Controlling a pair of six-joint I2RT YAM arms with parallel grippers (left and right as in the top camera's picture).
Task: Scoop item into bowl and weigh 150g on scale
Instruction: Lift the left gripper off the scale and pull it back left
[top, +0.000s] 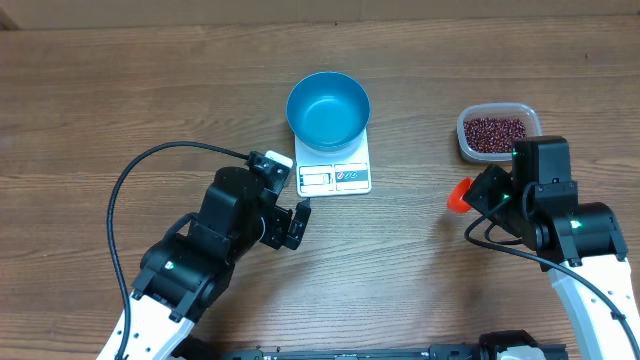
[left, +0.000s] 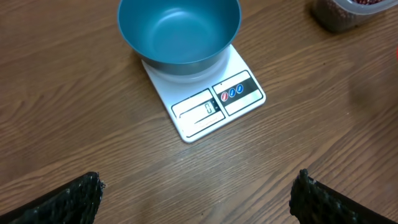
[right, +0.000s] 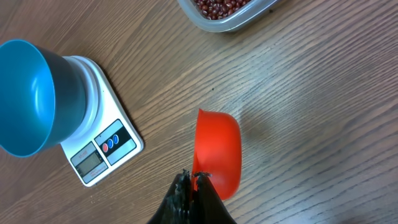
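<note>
Red scoop (right: 217, 149) tight between right jaws; left jaws wide apart.

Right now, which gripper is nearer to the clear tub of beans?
Right. The right gripper, shut on the orange scoop, sits close beside the tub; the left gripper is far across, beyond the scale.

The bowl (top: 328, 110) stands on the rear part of the scale (top: 340, 178), mid-table. Well apart to its right lies a tub (top: 465, 140) with the beans (top: 495, 133) in it. A scoop (top: 458, 195), clamped in the right gripper (right: 194, 183), is between scale and tub, nearer the front.
</note>
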